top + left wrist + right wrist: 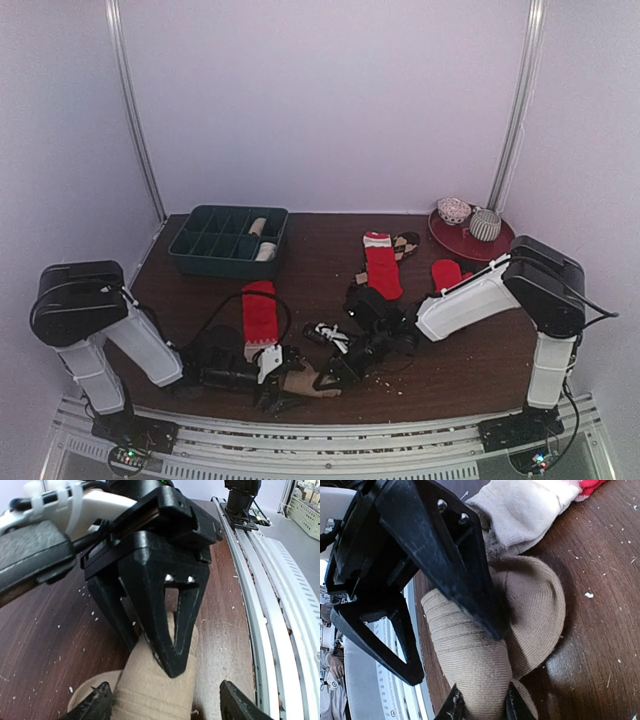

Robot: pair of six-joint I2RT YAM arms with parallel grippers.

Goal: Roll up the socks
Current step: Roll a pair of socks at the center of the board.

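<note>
While the right tool (485,706) pinches the tan sock (470,650) (bunched thick), the left tool (167,700) stands wide astride it, 1 red sock (260,312) just beyond.

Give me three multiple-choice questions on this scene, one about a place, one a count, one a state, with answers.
1. Where does the green tray sit? A back left; B back right; C front centre.
2. How many rolled balls lie on the red plate? A one; B two; C four.
3. The right claw is: A wide open; B shut on the tan sock; C shut on nothing.
Answers: A, tray at the far left; B, two sit side by side; B, its fingertips pinch tan fabric.
</note>
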